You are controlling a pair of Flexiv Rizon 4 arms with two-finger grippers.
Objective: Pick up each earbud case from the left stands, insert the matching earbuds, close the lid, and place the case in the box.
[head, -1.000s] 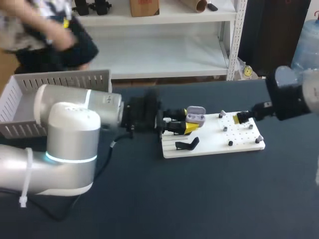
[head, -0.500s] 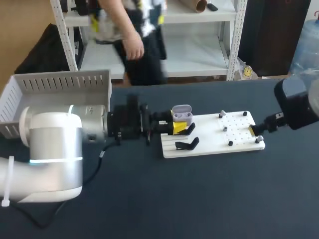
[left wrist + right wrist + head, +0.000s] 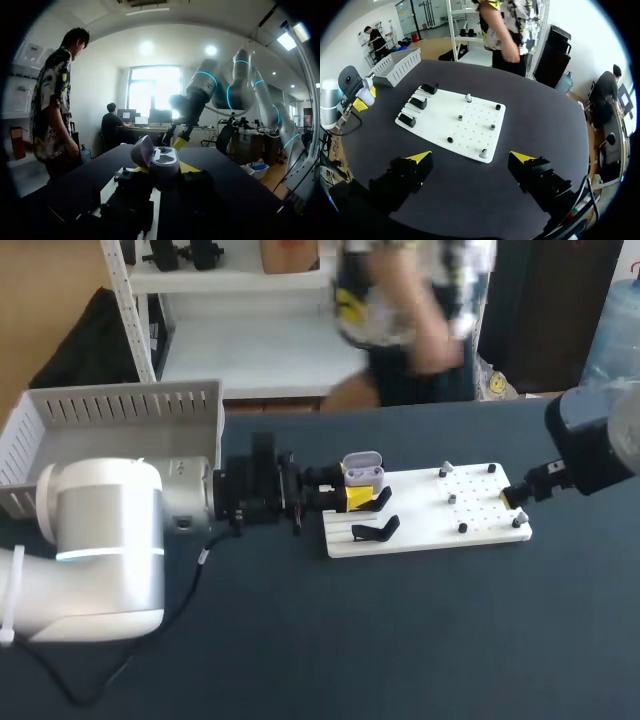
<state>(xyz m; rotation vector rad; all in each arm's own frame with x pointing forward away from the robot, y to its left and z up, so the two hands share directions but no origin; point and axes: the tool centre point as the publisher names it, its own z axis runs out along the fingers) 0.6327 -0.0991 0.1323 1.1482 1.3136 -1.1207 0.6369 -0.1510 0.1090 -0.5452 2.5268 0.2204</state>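
Left gripper [image 3: 350, 497]: clamped on the earbud case [image 3: 363, 469], one yellow tip on each side of the body. The case is grey, sits upright between the tips, and its lid is hinged open. In the left wrist view the case [image 3: 159, 161] sits right above the fingers, with the gripper [image 3: 165, 169] under and around its lower half.

Case position: held off the table at the stand end of the white board [image 3: 425, 528]. From the right wrist view the case [image 3: 366, 95] is just off that end of the board [image 3: 440, 125], not over it, and well apart from the box [image 3: 400, 64].

Stands [image 3: 418, 103]: three black ones in a row on the board's left part. In the head view the nearest stand [image 3: 376, 531] is just beside the left gripper.

Right gripper [image 3: 513, 494]: at the board's opposite end, by the near-right corner, holding nothing. Its wrist view shows the gripper [image 3: 471, 158] with fingers spread wide, above the table at the board's edge.

Small grey and dark pieces [image 3: 482, 153] sit on the perforated half of the board; too small to tell what they are.

Box [image 3: 120, 405]: a grey slotted bin at the far left of the table, behind the left arm.
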